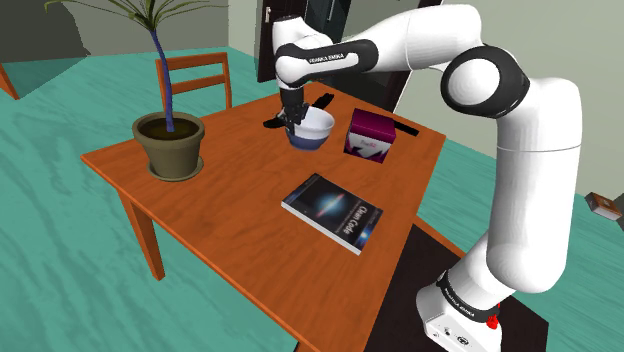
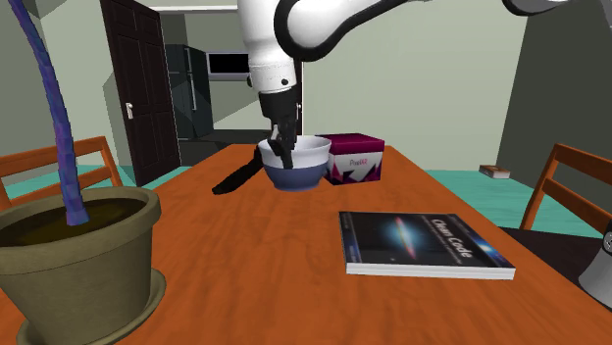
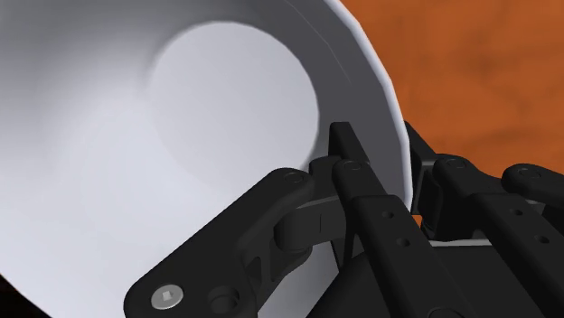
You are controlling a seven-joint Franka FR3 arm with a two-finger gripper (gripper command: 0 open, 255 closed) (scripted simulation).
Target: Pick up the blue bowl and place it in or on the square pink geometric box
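Note:
The bowl (image 1: 316, 130), white inside with a blue outer base (image 2: 299, 174), stands at the far side of the wooden table (image 1: 230, 210). My gripper (image 1: 293, 118) comes down from above onto its rim on the side away from the box. In the wrist view one finger (image 3: 348, 158) is inside the bowl (image 3: 181, 135) and the other outside, clasping the rim between them. The bowl touches the table. The pink and white box (image 1: 370, 133) stands close beside the bowl, towards the shoulder view's right, its top closed (image 2: 355, 157).
A dark book (image 1: 335, 212) lies near the table's middle. A potted plant (image 1: 170, 145) stands at the shoulder view's left end. A flat black object (image 2: 235, 181) lies by the bowl. Wooden chairs (image 1: 195, 80) (image 2: 564, 186) flank the table.

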